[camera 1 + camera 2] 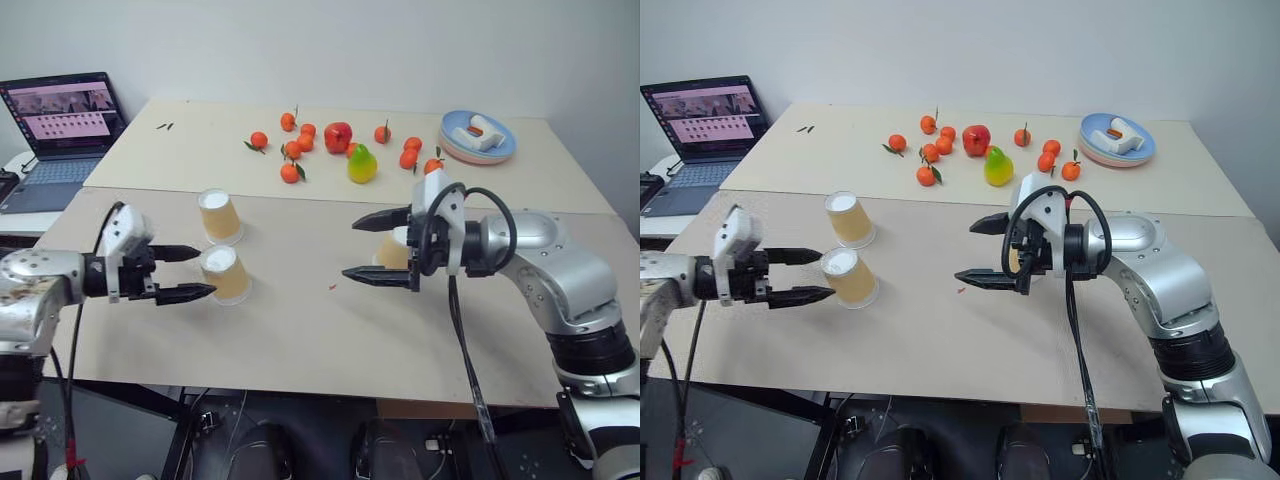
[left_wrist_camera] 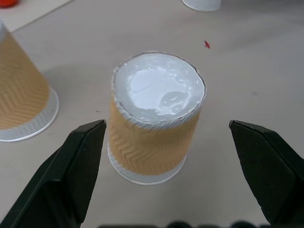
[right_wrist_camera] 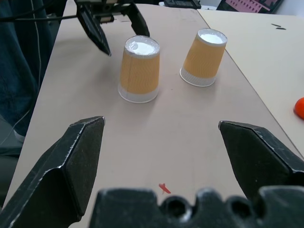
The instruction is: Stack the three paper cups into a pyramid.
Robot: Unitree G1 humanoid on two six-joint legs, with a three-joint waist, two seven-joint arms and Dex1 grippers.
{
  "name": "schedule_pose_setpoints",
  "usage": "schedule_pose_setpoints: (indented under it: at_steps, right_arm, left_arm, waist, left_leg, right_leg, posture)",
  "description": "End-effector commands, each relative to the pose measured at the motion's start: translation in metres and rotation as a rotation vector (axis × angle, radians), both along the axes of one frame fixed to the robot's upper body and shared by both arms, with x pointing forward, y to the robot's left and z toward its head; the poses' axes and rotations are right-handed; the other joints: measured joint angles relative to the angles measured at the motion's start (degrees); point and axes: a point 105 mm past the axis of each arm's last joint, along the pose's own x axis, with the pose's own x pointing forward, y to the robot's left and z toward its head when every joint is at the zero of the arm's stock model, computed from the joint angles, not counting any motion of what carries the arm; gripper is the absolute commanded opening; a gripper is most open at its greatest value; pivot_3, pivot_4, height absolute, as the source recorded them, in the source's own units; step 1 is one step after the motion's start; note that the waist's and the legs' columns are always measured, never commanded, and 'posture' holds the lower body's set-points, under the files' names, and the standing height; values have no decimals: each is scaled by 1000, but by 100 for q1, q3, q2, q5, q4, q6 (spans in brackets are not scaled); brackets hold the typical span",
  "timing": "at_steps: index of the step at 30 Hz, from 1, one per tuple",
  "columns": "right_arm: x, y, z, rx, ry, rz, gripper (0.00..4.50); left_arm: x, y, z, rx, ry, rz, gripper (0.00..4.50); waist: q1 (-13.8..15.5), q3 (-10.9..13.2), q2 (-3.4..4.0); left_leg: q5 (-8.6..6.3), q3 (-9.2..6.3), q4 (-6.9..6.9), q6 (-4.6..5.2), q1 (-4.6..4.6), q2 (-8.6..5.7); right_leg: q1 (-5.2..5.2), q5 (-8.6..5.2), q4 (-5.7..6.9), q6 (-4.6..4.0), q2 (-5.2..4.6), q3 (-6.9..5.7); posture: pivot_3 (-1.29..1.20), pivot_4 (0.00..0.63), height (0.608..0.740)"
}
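Three paper cups stand upside down on the near table. One paper cup is further back on the left. A second cup stands just before my left gripper, which is open, its fingers level on either side of the cup's near edge and not touching it. The third cup is partly hidden behind my right gripper, which is open, empty and pointing left above the table. The right wrist view shows both left cups and the left gripper's fingers.
The far table holds several tangerines, a red apple, a pear and a blue plate bearing a white object. A laptop is open at the far left. A small red speck lies on the near table.
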Motion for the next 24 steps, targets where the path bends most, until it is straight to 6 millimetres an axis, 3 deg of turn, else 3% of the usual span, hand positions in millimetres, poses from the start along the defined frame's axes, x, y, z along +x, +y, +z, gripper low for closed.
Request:
schedule_pose_setpoints:
  at_steps: [1,6,12,24]
  right_arm:
    - [-8,1,28,53,-91,6,4500]
    - [-11,-1,38,72,-106,-2,4500]
    - [-11,-2,37,74,-100,-16,4500]
    - [-8,-3,38,70,-106,-24,4500]
  left_arm:
    - [3,-9,3,14,-34,-57,4441]
    - [11,-16,-4,7,-40,-70,4441]
    - [23,-24,3,-9,-106,-66,4441]
    - [24,-34,8,-51,-123,-83,4441]
  waist:
    - [-3,0,0]
    - [-2,0,0]
    - [-2,1,-1]
    - [-14,0,-1]
  left_leg:
    - [0,0,0,0,0,0]
    - [0,-1,1,0,0,0]
    - [0,-1,2,1,0,-1]
    - [1,-1,2,1,0,-1]
  right_leg:
    - [0,0,0,0,0,0]
    - [1,0,1,0,0,0]
    - [2,0,0,0,0,0]
    - [2,0,1,0,0,0]
  posture:
    - [0,150,663]
    - [0,150,663]
    - [0,150,663]
    - [0,150,663]
